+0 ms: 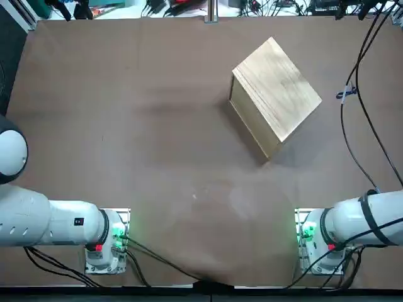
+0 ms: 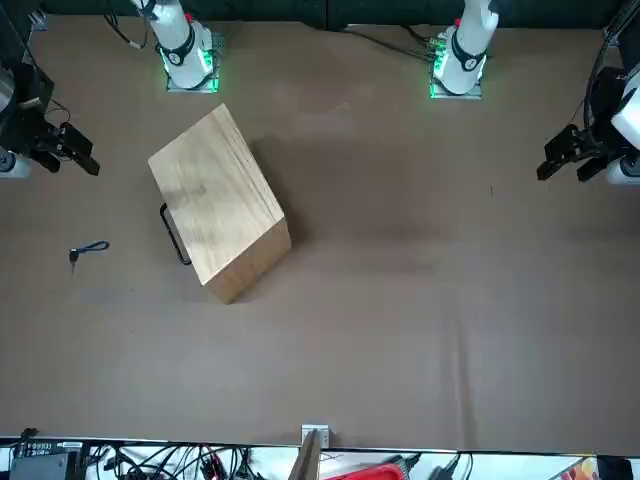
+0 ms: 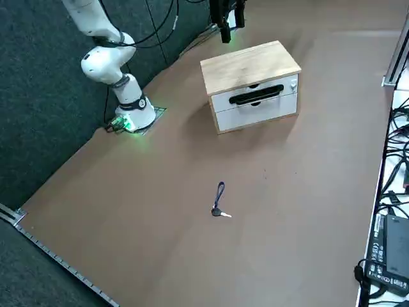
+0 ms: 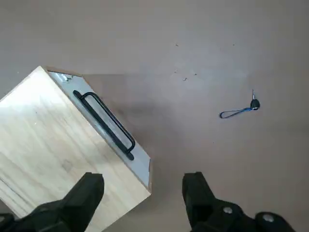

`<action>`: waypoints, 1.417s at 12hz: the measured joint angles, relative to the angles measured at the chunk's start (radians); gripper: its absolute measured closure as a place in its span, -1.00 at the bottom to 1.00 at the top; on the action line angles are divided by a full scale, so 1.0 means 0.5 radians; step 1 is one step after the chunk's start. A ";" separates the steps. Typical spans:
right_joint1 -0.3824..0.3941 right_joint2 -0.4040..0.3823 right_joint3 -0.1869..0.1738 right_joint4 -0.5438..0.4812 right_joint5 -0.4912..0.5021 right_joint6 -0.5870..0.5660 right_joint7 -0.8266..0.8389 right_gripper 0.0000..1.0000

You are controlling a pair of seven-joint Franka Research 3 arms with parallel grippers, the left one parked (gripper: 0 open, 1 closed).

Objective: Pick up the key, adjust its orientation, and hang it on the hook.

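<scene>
- My right claw [image 4: 142,193] hangs high over the table [image 1: 126,126] with its fingers [image 4: 193,193] spread apart and nothing between them; I judge this a start pose, since nothing has been picked up yet.
- The key [image 3: 219,211] lies flat on the bare table with a blue loop attached, well apart from the wooden box [image 3: 251,83], out on my right side. That open spot should let me descend onto it without the box in the way.
- The box has a black bar handle [image 3: 255,96] on its white front. I see a small white hook beside it, so I take this hook to be the hanging point, though I can't be sure.
- The right side view shows the box front plainly; the overhead view shows mostly the wooden top [image 1: 277,88] and the key [image 1: 345,93] only as a small blue mark near a black cable [image 1: 362,107].
- The wrist view puts claw, handle [image 4: 104,123] and key [image 4: 241,110] together, the key well off from the fingers.
- The front view shows the key [image 2: 88,250] beside the box's handle side.
</scene>
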 joint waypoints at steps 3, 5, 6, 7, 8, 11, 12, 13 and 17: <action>0.000 0.000 0.000 0.000 0.000 0.000 0.000 -1.00; 0.000 0.000 0.000 0.000 0.000 0.000 0.000 -1.00; 0.000 0.000 0.000 0.000 0.000 0.000 0.000 -1.00; 0.000 0.000 0.000 0.000 0.000 0.000 0.000 -1.00; 0.000 0.000 0.000 0.000 0.000 0.000 0.000 -1.00; 0.000 0.000 0.000 0.000 0.000 0.000 0.000 -1.00; 0.000 0.001 0.000 0.000 0.000 0.000 0.002 -1.00; 0.000 0.001 -0.001 0.000 0.000 0.000 0.006 -1.00; -0.004 0.021 -0.021 -0.002 0.000 0.002 0.093 -1.00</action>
